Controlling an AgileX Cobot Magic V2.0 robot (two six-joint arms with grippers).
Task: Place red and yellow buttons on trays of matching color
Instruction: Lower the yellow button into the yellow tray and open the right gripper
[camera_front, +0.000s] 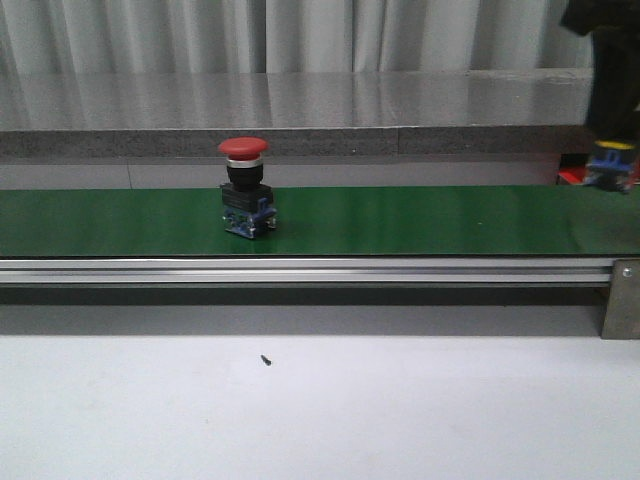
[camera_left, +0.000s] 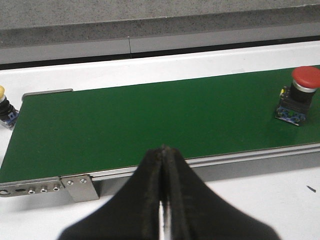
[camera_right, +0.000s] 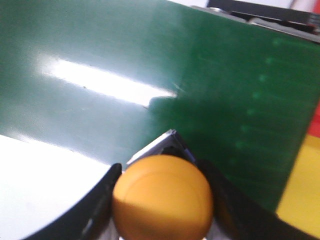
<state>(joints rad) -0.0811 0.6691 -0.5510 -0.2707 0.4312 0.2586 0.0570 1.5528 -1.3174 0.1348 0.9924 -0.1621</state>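
A red mushroom-head push button (camera_front: 245, 200) with a black body and a blue terminal base is seen standing upright on the green conveyor belt (camera_front: 420, 220), left of the belt's middle in the front view. In the left wrist view the same red button (camera_left: 299, 95) is seen near the far end of the belt, and a second, yellow-capped button (camera_left: 4, 107) is partly visible off the belt's other end, on the white surface (camera_left: 100, 77).

A yellow mushroom-head push button (camera_right: 162, 197) is gripped by the right end effector (camera_right: 162, 200), its black fingers (camera_right: 97, 205) pressed against both sides of the cap. In the front view this yellow button (camera_front: 610, 165) is seen held above the right end of the belt, with the dark arm rising from it to the frame's top edge. Beside the belt's end, in the right wrist view, a yellow flat area (camera_right: 302, 190) with a red strip next to it is seen; whether these are trays cannot be told.

The left end effector (camera_left: 163, 200) is seen with its black fingers pressed together, holding nothing, above the near edge of the belt and the aluminium rail (camera_left: 240, 157). A small dark speck (camera_front: 266, 359) is seen on the white surface in front of the rail.
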